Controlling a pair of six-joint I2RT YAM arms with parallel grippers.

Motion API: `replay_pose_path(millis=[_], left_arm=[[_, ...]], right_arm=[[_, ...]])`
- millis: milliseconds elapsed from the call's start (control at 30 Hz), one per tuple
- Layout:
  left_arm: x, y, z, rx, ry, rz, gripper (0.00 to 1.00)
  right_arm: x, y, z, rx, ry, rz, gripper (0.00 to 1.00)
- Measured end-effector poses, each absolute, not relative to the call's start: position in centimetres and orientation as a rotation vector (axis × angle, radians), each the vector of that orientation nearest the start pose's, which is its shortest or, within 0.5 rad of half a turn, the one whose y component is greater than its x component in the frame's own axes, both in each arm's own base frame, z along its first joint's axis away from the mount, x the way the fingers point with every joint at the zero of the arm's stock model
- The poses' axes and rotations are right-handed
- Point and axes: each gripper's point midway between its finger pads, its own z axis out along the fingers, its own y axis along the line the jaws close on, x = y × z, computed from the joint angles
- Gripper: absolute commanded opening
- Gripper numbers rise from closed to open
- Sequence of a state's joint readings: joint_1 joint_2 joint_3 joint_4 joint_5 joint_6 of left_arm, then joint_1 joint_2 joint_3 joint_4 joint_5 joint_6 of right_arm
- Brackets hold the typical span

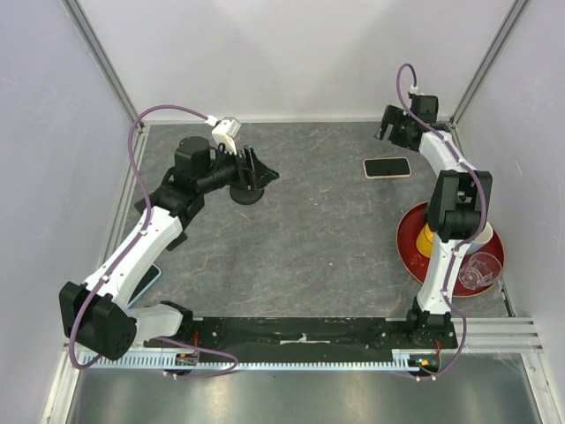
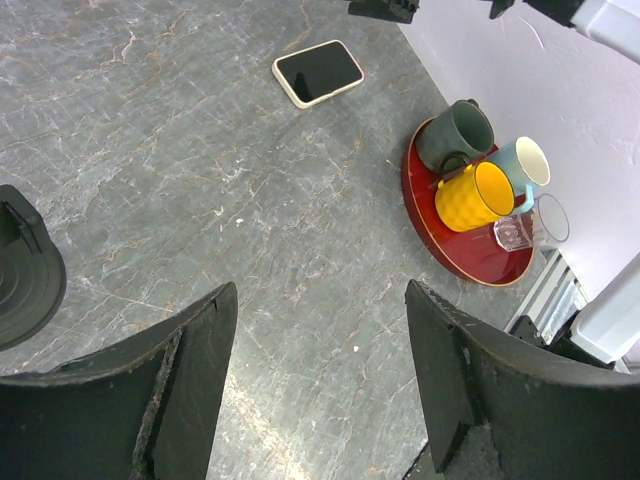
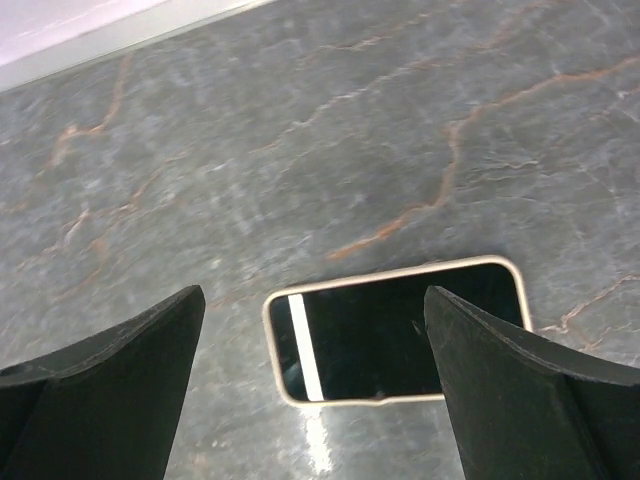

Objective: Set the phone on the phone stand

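Note:
The phone (image 1: 387,167), black screen up in a cream case, lies flat on the grey table at the back right. It also shows in the left wrist view (image 2: 318,72) and in the right wrist view (image 3: 390,334). The round black phone stand (image 1: 246,192) sits at the back left; its edge shows in the left wrist view (image 2: 25,272). My left gripper (image 1: 261,171) is open and empty, just above and right of the stand. My right gripper (image 1: 388,131) is open and empty, raised above the table behind the phone.
A red tray (image 1: 409,245) at the right holds a yellow mug (image 2: 472,196), a dark mug (image 2: 458,134), a light blue mug (image 2: 520,165) and a clear cup (image 1: 477,270). White walls close in the back and sides.

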State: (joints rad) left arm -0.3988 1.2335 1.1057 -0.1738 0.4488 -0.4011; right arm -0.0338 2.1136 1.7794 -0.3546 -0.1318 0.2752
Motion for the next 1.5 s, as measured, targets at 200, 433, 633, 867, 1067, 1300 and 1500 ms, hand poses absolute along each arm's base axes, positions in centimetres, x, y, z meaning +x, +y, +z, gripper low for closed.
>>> replay_pose_path(millis=[200,433,633,867,1067,1300,1500], left_arm=[[32.1,-23.4,28.7,0.322,1.932,-0.959,0.75],[32.0,-23.4,28.7,0.326,1.935,-0.965,0.74],[32.0,-23.5,28.7,0.326,1.935,-0.965,0.74],[32.0,-23.5,28.7,0.326,1.935,-0.965,0.74],[32.0,-23.5,28.7,0.327,1.935,-0.968,0.74],[31.8,-23.7,28.8,0.34,1.93,-0.983,0.74],[31.8,-23.7,28.9,0.341,1.926,-0.984,0.74]], right_arm=[[58.6,-3.1,8.1,0.468,2.283,0.262,0.98],[60.6,-6.8,5.2,0.548,2.267,0.285,0.98],[62.1,-5.8,4.5,0.486,2.253,0.384,0.98],[62.5,-4.2,4.5,0.441,2.237,0.488,0.98],[59.9,-3.7,4.5,0.459,2.244,0.495,0.98],[53.7,-2.4,4.3,0.483,2.332,0.484,0.98],[47.7,2.4,4.1,0.404,2.421,0.514,0.98]])
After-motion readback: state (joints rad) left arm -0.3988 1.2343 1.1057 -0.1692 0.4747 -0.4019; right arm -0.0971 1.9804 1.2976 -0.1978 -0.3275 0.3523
